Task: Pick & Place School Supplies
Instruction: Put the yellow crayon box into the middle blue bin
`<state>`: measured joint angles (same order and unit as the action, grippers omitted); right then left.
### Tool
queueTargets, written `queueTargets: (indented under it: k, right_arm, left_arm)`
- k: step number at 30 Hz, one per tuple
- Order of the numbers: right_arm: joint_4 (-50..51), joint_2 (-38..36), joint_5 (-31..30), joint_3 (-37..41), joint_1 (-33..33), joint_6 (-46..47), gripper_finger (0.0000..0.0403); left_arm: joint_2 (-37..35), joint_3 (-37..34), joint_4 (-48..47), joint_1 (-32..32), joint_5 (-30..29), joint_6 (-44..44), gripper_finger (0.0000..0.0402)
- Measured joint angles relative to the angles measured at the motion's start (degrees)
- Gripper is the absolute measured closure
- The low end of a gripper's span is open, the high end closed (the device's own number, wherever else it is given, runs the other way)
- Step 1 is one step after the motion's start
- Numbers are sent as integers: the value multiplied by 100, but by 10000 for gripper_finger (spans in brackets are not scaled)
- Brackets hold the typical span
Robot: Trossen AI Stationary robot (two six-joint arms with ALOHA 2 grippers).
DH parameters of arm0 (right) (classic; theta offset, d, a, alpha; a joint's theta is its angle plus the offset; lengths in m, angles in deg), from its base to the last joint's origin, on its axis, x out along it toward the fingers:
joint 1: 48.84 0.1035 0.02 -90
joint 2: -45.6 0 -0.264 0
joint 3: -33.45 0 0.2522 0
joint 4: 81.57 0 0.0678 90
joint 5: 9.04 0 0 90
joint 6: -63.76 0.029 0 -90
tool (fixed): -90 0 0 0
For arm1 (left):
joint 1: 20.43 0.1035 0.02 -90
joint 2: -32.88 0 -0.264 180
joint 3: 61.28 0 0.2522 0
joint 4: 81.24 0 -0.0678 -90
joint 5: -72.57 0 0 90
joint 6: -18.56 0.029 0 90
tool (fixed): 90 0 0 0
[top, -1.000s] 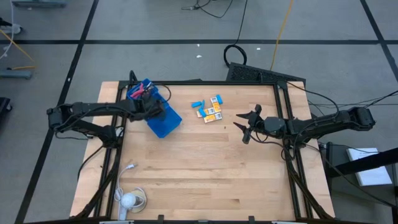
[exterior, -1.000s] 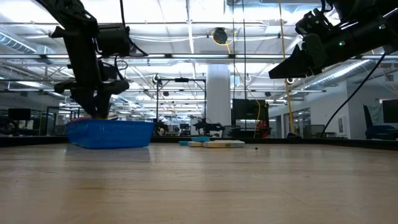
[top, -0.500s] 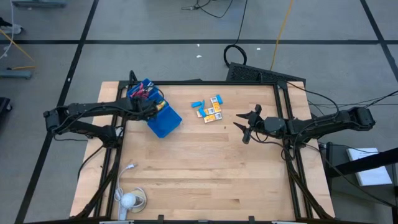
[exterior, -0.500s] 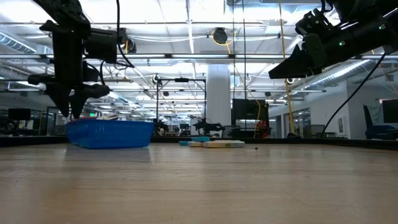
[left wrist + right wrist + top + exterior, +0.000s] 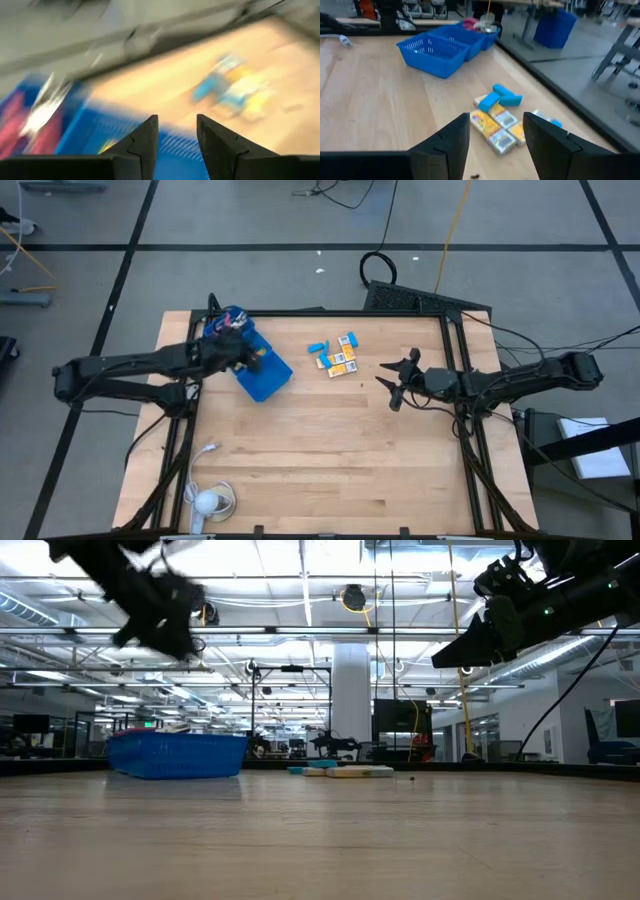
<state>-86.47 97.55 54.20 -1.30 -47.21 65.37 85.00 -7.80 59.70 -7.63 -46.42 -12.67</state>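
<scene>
Supplies (image 5: 338,355) are seen loose on the table (image 5: 330,460): yellow blocks (image 5: 496,126) and blue pieces (image 5: 500,98) clustered together beside the blue tray (image 5: 255,365), with red-handled scissors (image 5: 228,328) in the tray's far compartment. The left gripper (image 5: 250,356) is held above the tray, fingers spread and nothing between them. The right gripper (image 5: 396,378) is raised near the cluster, fingers likewise spread and unloaded.

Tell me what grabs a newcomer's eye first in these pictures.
The bright blue tray at the table's far left, with red-handled scissors in its far end and the left gripper over it. Next, the cluster of yellow and light-blue pieces at the far middle, with the right gripper open beside them.
</scene>
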Motion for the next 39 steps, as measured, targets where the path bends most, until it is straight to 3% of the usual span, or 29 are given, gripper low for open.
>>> queueTargets:
  k: [4,10,12,19,26,32,39]
  right_arm:
    - [-4,343,405,0,-261,406,213]
    - [-620,1541,1297,-14,-998,813,174]
    - [-874,2036,1658,-141,-1235,750,162]
    - [-510,3547,2715,-1395,-1924,77,160]
    - [642,4680,3566,-2763,-2413,-763,171]
    - [1187,5332,3608,-3321,-2566,-1244,170]
    - [2108,5163,3536,-3297,-2348,-1054,179]
  left_arm:
    - [-137,-185,1835,-461,101,1283,266]
    - [-82,-814,3757,-368,1621,2026,237]
    - [-12,-958,4055,-316,1777,2176,212]
    - [192,-1038,4207,-308,1699,2108,127]
    - [190,-1038,3999,-324,1698,1945,89]
    - [190,-1038,3998,-324,1696,1893,78]
    - [190,-1038,4002,-324,1698,1868,86]
